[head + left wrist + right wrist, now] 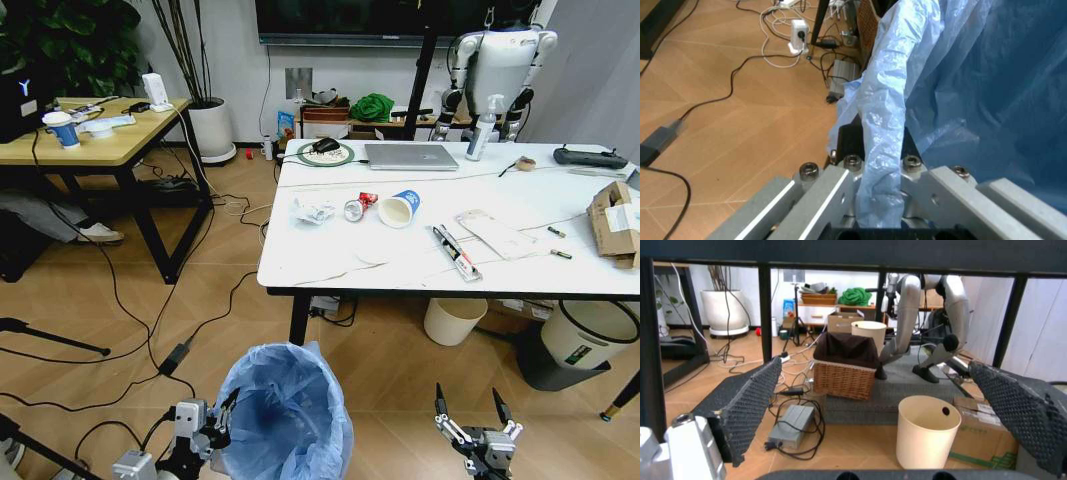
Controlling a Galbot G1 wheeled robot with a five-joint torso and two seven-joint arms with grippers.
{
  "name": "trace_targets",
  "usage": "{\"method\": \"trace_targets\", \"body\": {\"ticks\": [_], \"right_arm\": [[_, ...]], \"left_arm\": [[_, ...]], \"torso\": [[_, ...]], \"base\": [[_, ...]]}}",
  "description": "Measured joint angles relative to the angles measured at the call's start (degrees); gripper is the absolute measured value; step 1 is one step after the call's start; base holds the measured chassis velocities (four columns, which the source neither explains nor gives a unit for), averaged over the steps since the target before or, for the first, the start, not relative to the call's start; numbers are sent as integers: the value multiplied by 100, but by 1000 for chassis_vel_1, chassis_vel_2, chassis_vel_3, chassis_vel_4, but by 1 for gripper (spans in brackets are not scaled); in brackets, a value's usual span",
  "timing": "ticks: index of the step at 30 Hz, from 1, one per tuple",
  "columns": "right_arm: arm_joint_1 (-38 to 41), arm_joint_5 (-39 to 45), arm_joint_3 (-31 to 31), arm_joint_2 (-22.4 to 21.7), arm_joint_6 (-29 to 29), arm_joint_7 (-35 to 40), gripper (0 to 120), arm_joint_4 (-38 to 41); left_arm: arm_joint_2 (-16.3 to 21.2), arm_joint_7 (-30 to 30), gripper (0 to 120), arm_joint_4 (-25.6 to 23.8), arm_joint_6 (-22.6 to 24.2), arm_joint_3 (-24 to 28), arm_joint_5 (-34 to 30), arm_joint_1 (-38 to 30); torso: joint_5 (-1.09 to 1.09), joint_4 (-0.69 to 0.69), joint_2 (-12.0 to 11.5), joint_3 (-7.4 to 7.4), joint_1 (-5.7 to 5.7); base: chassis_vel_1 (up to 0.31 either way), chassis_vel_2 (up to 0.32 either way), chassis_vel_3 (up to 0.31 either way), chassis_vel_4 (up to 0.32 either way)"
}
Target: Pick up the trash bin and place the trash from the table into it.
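While the round bin hangs above the wood floor:
Left claw (222,418): pinching trash bin (285,410)'s crinkled blue liner rim.
Right claw (470,410): spread wide, low, beside it.

Blue-bagged trash bin (285,410) is held up off the floor before the litter-strewn table (330,262).

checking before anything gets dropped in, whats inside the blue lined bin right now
The trash bin shows only crinkled blue liner inside in the head view; its bottom is hidden by the folds. The left claw is shut on its rim.
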Motion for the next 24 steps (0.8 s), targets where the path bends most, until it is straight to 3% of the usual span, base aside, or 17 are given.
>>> {"method": "trace_targets", "body": {"ticks": [24], "right_arm": [[-11, 5, 0, 0, 7, 2, 100, 23]], "left_arm": [[-19, -39, 0, 12, 16, 35, -55, -15]], "torso": [[0, 0, 666, 379, 287]], "base": [[0, 0, 0, 0]]}}
